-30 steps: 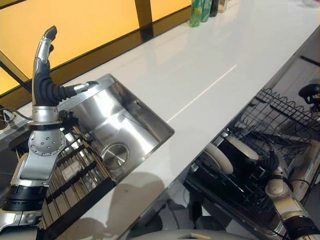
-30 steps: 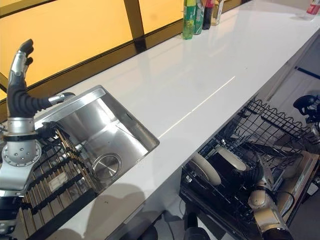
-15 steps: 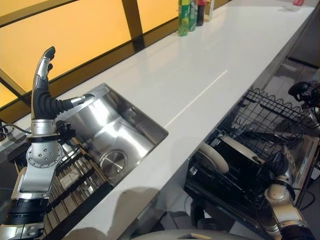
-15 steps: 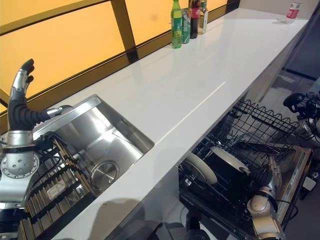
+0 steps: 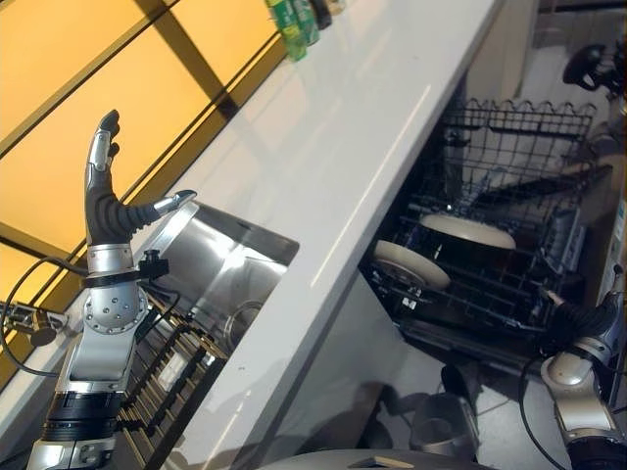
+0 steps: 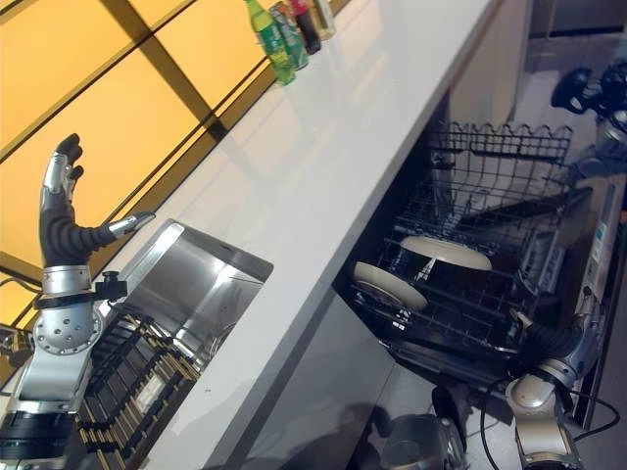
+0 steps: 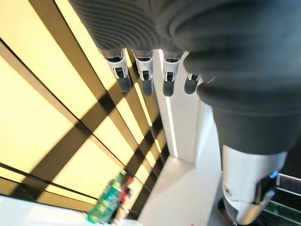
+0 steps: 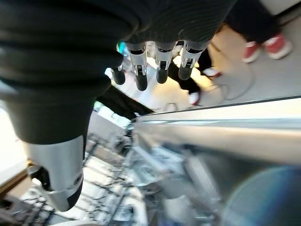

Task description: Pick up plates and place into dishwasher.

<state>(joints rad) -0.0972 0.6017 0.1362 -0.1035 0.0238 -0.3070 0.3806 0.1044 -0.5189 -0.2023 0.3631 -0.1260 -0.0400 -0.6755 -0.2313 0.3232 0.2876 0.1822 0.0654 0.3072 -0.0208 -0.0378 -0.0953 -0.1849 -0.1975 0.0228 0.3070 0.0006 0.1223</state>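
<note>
While both hands (image 5: 101,201) (image 8: 155,61) hang empty, two plates (image 5: 411,264) sit racked

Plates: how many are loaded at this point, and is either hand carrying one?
Done: two plates stand in the dishwasher rack. In hand: nothing; the left hand is raised open above the sink, and the right hand has straight fingers, holding nothing, low beside the rack. Left: no other plate is visible on the counter, so the job may be nearly finished.
</note>
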